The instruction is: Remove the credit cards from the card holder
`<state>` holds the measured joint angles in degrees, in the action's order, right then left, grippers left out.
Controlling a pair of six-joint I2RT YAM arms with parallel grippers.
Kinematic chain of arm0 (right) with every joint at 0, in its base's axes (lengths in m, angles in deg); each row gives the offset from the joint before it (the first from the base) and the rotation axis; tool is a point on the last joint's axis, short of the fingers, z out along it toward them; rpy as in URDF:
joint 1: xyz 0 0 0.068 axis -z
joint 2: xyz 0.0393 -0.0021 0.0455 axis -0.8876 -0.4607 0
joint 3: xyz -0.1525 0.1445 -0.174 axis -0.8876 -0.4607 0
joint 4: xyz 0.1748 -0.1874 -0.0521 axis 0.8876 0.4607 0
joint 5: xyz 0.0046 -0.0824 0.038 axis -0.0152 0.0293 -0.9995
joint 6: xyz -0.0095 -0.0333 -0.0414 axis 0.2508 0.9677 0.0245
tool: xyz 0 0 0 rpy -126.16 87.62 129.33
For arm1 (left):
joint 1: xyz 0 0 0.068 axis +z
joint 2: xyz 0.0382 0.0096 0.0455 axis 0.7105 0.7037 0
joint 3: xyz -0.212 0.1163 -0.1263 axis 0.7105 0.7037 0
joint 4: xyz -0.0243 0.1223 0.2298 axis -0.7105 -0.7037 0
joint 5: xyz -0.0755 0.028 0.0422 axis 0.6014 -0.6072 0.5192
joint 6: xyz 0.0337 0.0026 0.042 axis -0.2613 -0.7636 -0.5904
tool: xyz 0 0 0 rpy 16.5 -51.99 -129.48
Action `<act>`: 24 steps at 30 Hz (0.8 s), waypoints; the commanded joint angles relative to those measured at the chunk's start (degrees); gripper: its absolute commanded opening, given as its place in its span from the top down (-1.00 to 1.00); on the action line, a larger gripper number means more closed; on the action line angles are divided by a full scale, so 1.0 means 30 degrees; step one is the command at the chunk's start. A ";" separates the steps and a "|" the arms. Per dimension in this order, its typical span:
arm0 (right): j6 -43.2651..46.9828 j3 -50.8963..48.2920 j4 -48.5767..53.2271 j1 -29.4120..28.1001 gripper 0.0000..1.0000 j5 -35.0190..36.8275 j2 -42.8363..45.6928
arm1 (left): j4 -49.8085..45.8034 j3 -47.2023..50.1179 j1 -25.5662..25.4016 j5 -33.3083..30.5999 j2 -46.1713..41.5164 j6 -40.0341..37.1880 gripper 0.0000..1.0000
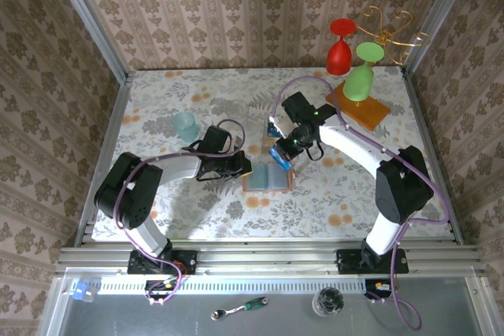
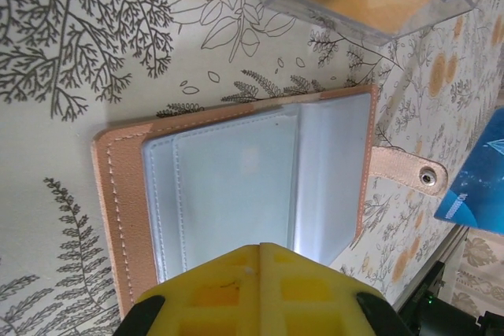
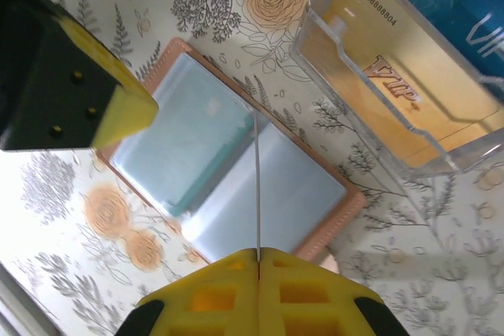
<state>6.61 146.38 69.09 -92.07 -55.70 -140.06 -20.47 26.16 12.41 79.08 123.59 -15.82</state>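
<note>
Floral table (image 1: 354, 194) holds card holder (image 1: 268, 177) under closed left tool (image 2: 260, 253); right tool (image 3: 257, 253) pinches blue card (image 2: 476, 186)

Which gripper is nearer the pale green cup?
Left. The left gripper lies right of the cup, nearer the bases; the right gripper is farther right, by the far edge of the card holder.

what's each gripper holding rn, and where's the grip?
Right gripper pinches a thin flat card, seen edge-on, by its near end; colour cannot be told. Left gripper is shut on the edge of the card holder.
</note>
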 commanded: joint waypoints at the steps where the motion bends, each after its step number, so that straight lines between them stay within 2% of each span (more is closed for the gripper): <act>1: 0.5020 0.1423 0.2324 0.0047 0.92 0.1177 -0.0459 | -0.0022 0.0279 0.0253 -0.0276 -0.0881 -0.0024 0.89; 11: 0.9755 0.5908 0.5570 0.0046 0.93 0.3425 -0.3084 | -0.0381 0.1148 0.0926 -0.0440 -0.2137 -0.0143 0.88; 24: 1.2368 1.2547 0.7668 0.0395 0.97 0.4887 -0.7591 | -0.0844 0.1600 0.1400 -0.0438 -0.2692 -0.0324 0.88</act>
<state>40.60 180.17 87.78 -91.54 -43.09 -160.25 -21.83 30.38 16.13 77.96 116.66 -15.82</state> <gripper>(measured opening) 0.065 0.064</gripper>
